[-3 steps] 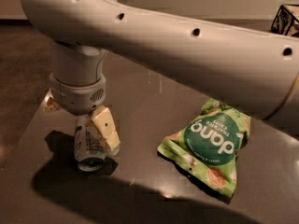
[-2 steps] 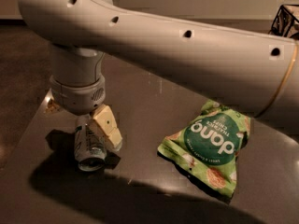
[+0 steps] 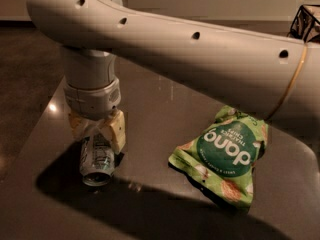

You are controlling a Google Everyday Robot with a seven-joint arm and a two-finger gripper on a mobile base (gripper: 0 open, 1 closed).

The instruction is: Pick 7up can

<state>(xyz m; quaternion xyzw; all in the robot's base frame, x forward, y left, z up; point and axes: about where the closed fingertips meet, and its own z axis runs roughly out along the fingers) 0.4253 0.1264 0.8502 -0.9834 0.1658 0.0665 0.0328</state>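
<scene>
The 7up can is a silver-white can with green markings. It lies on its side on the dark table at the left, its silver end facing me. My gripper comes down from above on the can's far part. Its tan fingers stand on either side of the can and close against it. The can still rests on the table. The big white arm crosses the top of the view.
A green Dang chips bag lies flat on the table to the right of the can, about a hand's width away. A dark wire object sits at the far right corner. The table's left edge runs close to the can.
The wrist has turned a little and the left finger has come in against the can. The can and the chips bag have not moved.
</scene>
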